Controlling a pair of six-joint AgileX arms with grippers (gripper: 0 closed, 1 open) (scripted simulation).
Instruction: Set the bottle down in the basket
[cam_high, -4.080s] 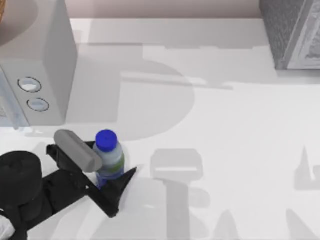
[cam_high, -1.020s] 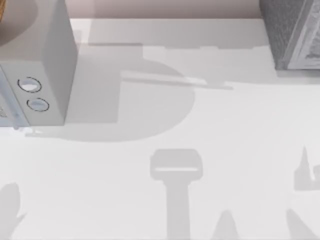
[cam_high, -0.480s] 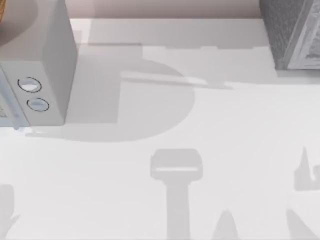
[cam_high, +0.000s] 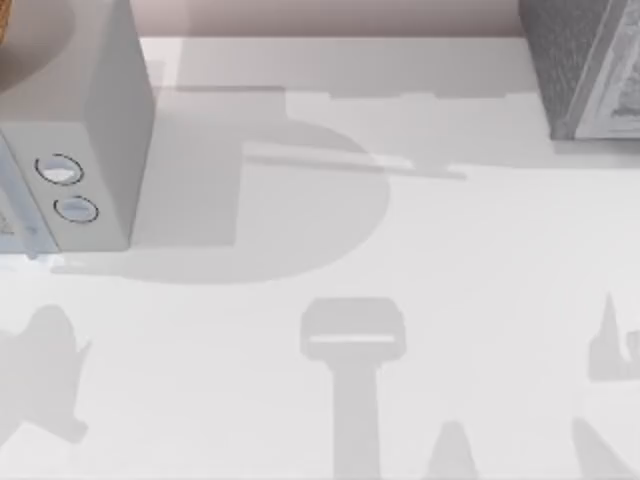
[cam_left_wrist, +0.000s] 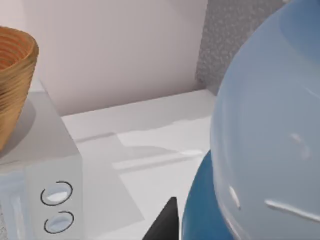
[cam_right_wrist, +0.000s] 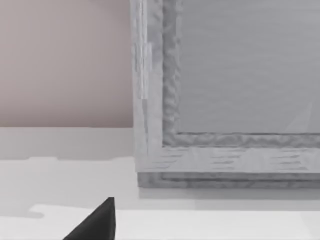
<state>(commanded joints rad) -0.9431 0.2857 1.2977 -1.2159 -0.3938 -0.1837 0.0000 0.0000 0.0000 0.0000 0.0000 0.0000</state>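
Bottle (cam_left_wrist: 270, 125) (apparently gripped) has left the table (cam_high: 450, 250).

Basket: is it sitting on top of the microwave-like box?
Yes, the left wrist view shows the basket resting on the box top.

A white, smooth counter (cam_high: 470, 260) carries soft grey shadows across its middle and lower part. At about nine to ten o'clock in the top view stands a pale grey box-shaped appliance (cam_high: 95, 130) with two round ringed dials (cam_high: 58, 170) on its front face. At about one to two o'clock sits a grey speckled, stone-textured box with a framed front (cam_high: 585, 65); the right wrist view shows it close up (cam_right_wrist: 225, 90). Behind the counter runs a pinkish-beige wall (cam_high: 320, 18).
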